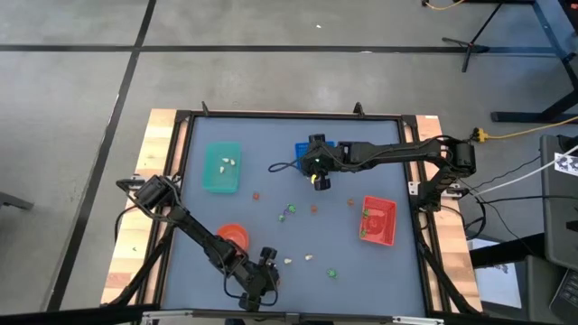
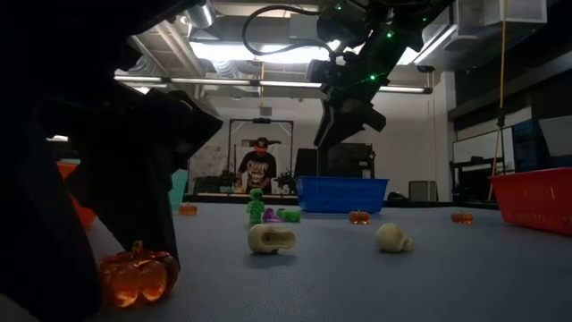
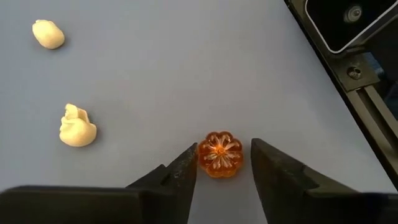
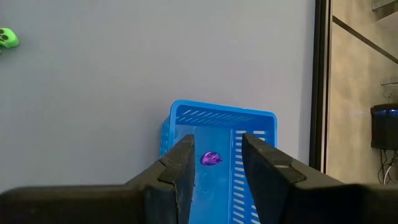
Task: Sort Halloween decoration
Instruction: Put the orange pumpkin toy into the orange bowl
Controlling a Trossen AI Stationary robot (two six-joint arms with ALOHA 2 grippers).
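Note:
My left gripper (image 3: 222, 163) is open near the table's near edge (image 1: 264, 268), its fingers standing on either side of an orange pumpkin trinket (image 3: 219, 154) that sits on the mat (image 2: 137, 273). My right gripper (image 4: 217, 155) is open and hovers above the blue tray (image 1: 307, 152) (image 2: 342, 192). A purple trinket (image 4: 211, 158) shows between its fingers, down inside the tray (image 4: 258, 124), apart from both fingers. White trinkets (image 3: 77, 127) (image 3: 48, 34) lie on the mat near the left gripper. My left gripper comes down from above with the pumpkin's side (image 3: 203, 155) right against one fingertip (image 3: 189, 163); I cannot tell whether it touches. The other finger stands clear of it. The pumpkin rests on the mat.
A teal tray (image 1: 222, 167) holds white trinkets, a red tray (image 1: 378, 219) holds a few pieces, and an orange bowl (image 1: 233, 235) sits by the left arm. Green, purple, orange and white trinkets (image 1: 287, 213) (image 1: 314, 208) (image 1: 331, 271) (image 2: 271, 238) lie scattered mid-table. A person (image 2: 260, 165) stands beyond the table.

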